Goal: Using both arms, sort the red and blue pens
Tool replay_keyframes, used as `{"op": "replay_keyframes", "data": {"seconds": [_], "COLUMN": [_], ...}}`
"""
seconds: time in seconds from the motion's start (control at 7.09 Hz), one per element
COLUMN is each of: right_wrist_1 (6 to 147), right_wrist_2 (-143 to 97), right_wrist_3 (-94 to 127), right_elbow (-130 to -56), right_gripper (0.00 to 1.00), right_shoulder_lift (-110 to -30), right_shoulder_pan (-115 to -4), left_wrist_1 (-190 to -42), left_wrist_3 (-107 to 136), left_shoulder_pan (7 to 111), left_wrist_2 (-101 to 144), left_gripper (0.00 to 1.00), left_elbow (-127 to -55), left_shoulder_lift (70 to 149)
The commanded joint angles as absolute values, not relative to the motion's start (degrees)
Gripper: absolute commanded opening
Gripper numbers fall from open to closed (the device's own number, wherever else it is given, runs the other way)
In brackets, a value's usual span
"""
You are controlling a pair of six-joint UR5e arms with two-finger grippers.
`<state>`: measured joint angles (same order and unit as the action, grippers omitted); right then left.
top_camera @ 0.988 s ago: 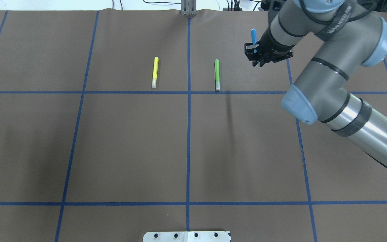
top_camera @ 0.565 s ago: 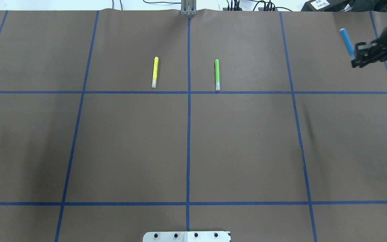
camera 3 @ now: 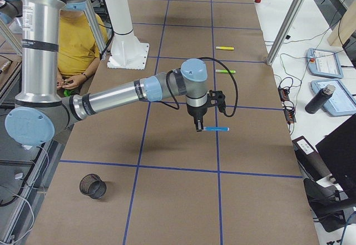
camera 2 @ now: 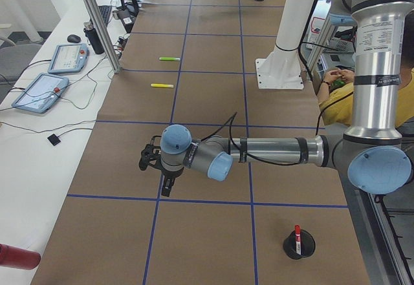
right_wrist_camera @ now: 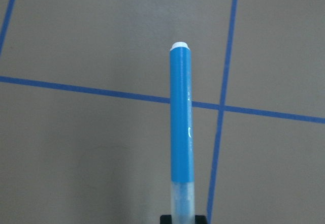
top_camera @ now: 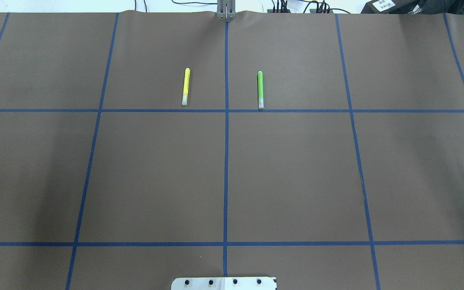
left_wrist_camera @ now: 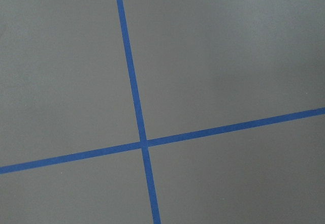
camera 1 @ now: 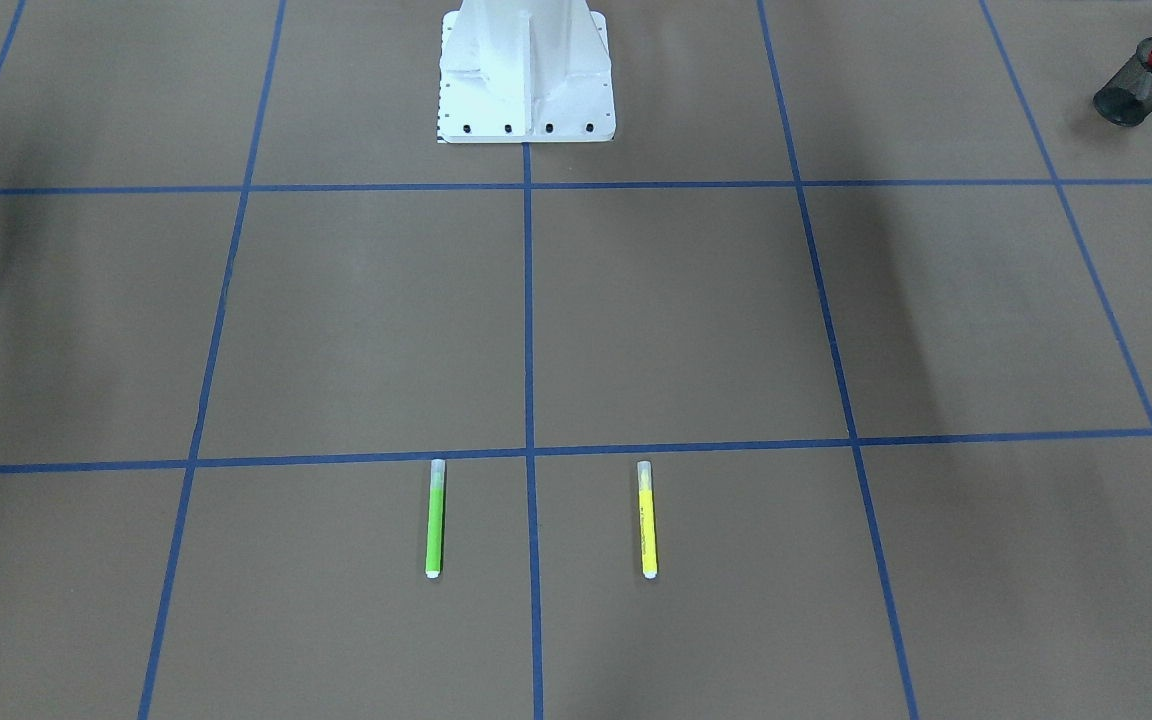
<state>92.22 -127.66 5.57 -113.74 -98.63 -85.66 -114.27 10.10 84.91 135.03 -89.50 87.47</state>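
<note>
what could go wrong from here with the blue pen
1. The right gripper pinches the blue pen only at its clear cap, the barrel sticking out sideways; it may pivot or slip during travel.
2. The black mesh cup on this arm's side is small, and the pen is held level; unless tipped upright first, it could land across the rim or knock the cup over.
</note>
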Motion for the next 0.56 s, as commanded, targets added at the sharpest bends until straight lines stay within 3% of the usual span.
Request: {"op": "replay_keyframes", "data": {"seconds": [0.0, 0.42], "right_wrist_1": [92.46, 95.33], "right_wrist_2": [-127.35, -128.14], "right_wrist_3": [-6.69, -11.25], "right_elbow": [-113.82, -117.05], "right_gripper": [0.00, 0.00], "right_shoulder_lift": [-107.71, -120.37], "right_shoulder_pan": [-94.09, -105.86], "left_wrist_1": [-114.43, -114.61], "left_wrist_3": [10.02, 10.02], "left_shoulder_pan": [84.90, 84.90], "left_wrist_2": [135.00, 135.09], "left_gripper": [1.00, 1.00], "left_elbow": [-89.30, -89.56], "left_shoulder_lift": [87.19, 87.45]}}
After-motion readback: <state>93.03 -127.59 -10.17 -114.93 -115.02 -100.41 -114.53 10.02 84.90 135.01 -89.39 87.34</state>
